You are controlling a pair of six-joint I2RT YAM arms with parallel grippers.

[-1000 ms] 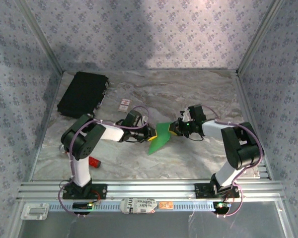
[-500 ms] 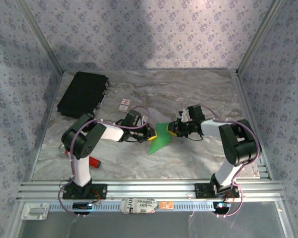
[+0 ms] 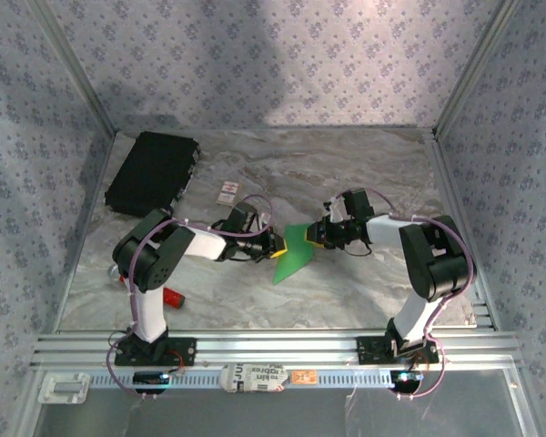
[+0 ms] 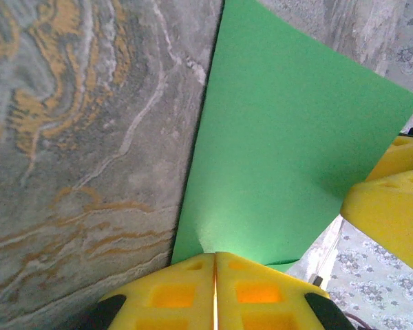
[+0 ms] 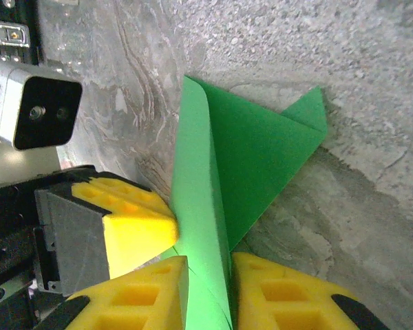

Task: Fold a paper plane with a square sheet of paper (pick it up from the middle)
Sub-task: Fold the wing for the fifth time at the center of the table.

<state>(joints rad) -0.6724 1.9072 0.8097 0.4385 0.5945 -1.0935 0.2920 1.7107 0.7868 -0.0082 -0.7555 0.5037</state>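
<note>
Thin, bright green, partly folded paper sheet (image 3: pixel 292 254): likely light, limp, crease-prone. Left claw (image 4: pixel 215 257) pinches its edge; right claw (image 5: pixel 208 268) slightly parted astride the fold. Best held near creases.

The sheet of paper (image 3: pixel 294 251) is thin, matte, bright green and unmarked. It is partly folded: the right wrist view shows one long edge turned over into a narrow band beside a wider flap that tapers to a point. It sits near the centre of the table (image 3: pixel 346 296), with its lower tip pointing to the near left. One edge is pinched in the closed left gripper (image 4: pixel 215 258), and the folded band passes between the slightly parted fingers of the right gripper (image 5: pixel 208 265); contact between tip and table cannot be determined.
</note>
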